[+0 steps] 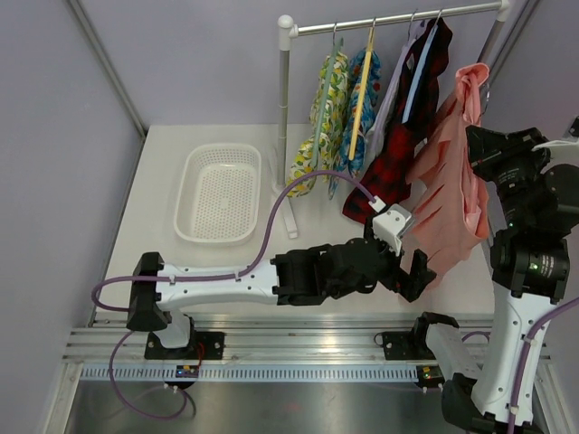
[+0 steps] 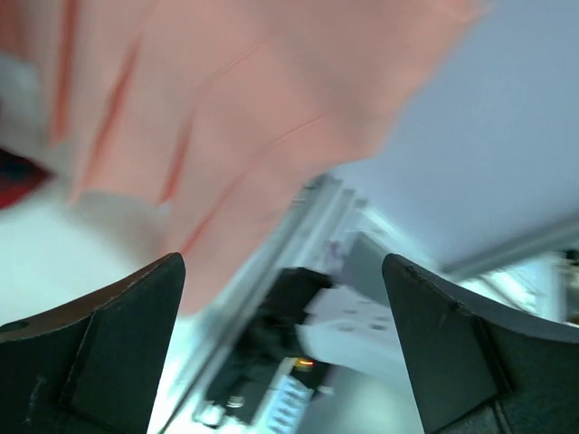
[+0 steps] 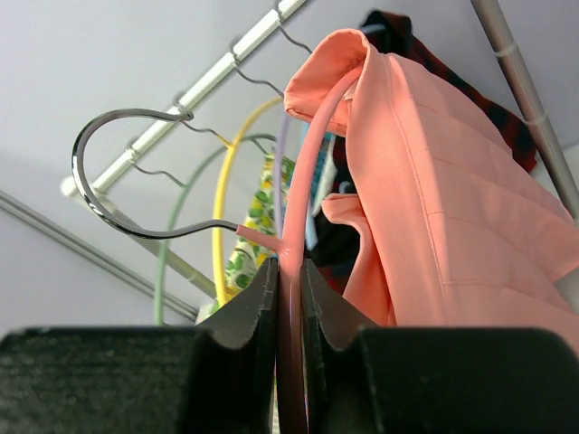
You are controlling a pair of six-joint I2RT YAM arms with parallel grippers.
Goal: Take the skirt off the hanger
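The skirt (image 1: 452, 199) hangs on the hanger (image 3: 304, 167), apart from the basket (image 1: 186, 194).

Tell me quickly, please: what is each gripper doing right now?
Left gripper: open, holding nothing; the salmon-pink pleated fabric skirt hangs beyond it.
Right gripper: closed on the thin pink wire hanger with the grey metal hook.

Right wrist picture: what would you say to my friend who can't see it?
The right gripper is shut on the thin salmon-pink wire hanger, just below its grey metal hook. The pleated salmon-pink fabric skirt drapes over that hanger on the right. Behind them are a silver metal clothes rail, a yellow hanger and a floral garment.
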